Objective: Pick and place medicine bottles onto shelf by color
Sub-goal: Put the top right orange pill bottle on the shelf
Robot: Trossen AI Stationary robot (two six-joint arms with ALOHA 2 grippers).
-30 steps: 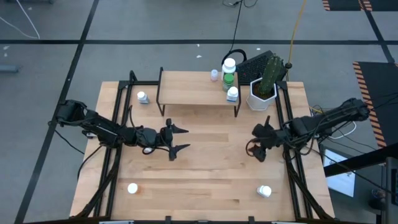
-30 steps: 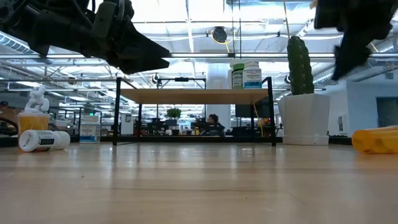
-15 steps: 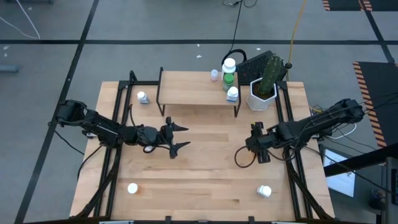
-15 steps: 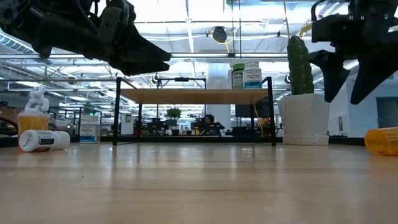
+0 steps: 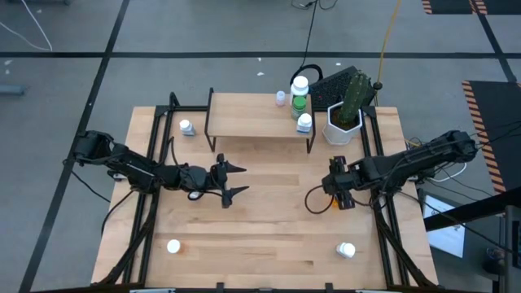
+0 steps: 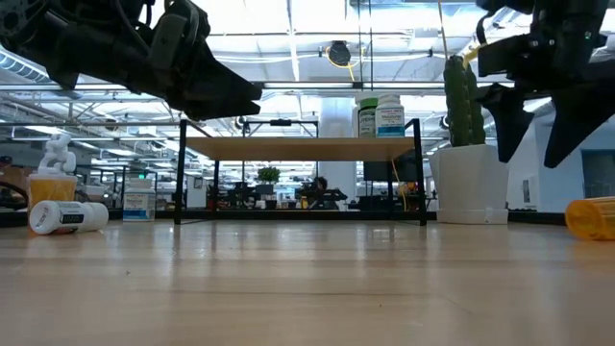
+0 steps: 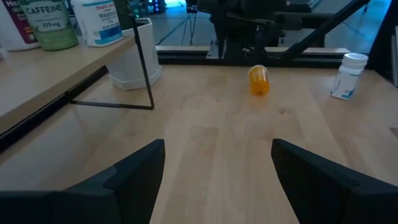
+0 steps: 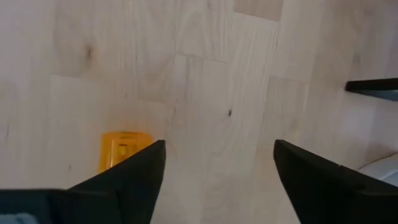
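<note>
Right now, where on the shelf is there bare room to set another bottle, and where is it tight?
The shelf is bare along its left and middle. Its right end is crowded: a green bottle and a white bottle stand there, beside the cactus planter. On the table, the middle strip between the left gripper and right gripper is open; an orange bottle lies under the right gripper.

- Right pincer (image 8: pixel 214 177): two dark fingers enter from the lower edge of the frame, spread wide apart, nothing between them but bare wood.
- Orange medicine bottle (image 8: pixel 121 149): lies on the counter at lower left of the frame, just beside the left-hand finger (image 8: pixel 121 177), which partly covers it.
- Counter (image 8: pixel 211 74): light wood boards fill most of the frame.
- Dark bar (image 8: pixel 373 88): at the right edge.
- Pale rounded object (image 8: pixel 382 168): at the right edge, identity unclear.
</note>
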